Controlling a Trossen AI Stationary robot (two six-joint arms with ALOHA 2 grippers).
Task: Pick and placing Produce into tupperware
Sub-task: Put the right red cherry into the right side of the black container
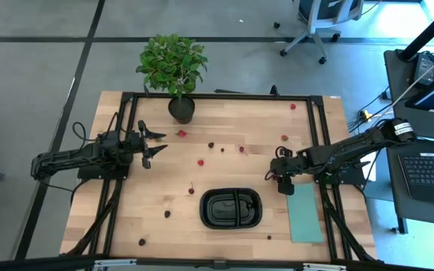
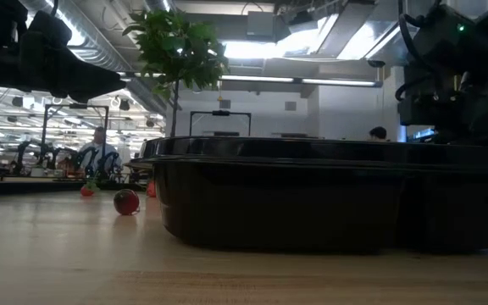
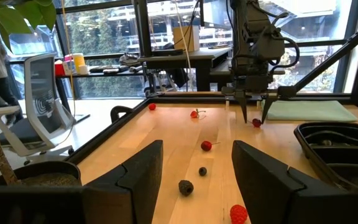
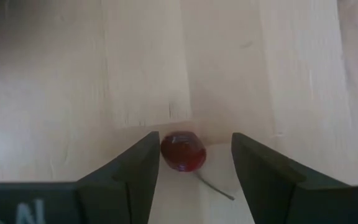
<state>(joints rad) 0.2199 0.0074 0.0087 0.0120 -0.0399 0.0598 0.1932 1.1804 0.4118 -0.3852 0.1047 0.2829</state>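
**Right gripper straddles a red berry, fingers apart**

High view: the right gripper (image 1: 280, 178) points down at the table (image 1: 224, 229), just beside the pale teal mat (image 1: 305, 213) and a little way from the black tupperware (image 1: 232, 209), whose two compartments look empty. The produce (image 1: 200, 162) lies scattered over the wood, most of it between the two arms. The left gripper (image 1: 154, 142) waits near the potted plant (image 1: 173, 66), fingers spread, holding nothing.

Low view: the tupperware wall fills the middle; one red berry (image 2: 126, 202) sits on the table beside it. The right arm shows dark at the edge; its fingertips cannot be seen here.

Left wrist view: past this arm's spread fingers (image 3: 135, 177), several berries lie ahead, one red piece (image 3: 238, 213) just off a fingertip. Farther off, the right gripper's tips stand on the wood with a berry (image 3: 257, 122) close beside one of them.

Right wrist view: a glossy red berry (image 4: 183, 151) with a thin stem lies between the spread fingers (image 4: 133, 174), nearer one finger and perhaps touching it, with a clear gap to the other. It is not pinched.

Judging by its look, the berry is light, round, smooth and soft: it may roll or slip sideways, and bruise under a hard squeeze. The best hold is across its widest middle, centred between the pads, closed gently, clear of the stem.
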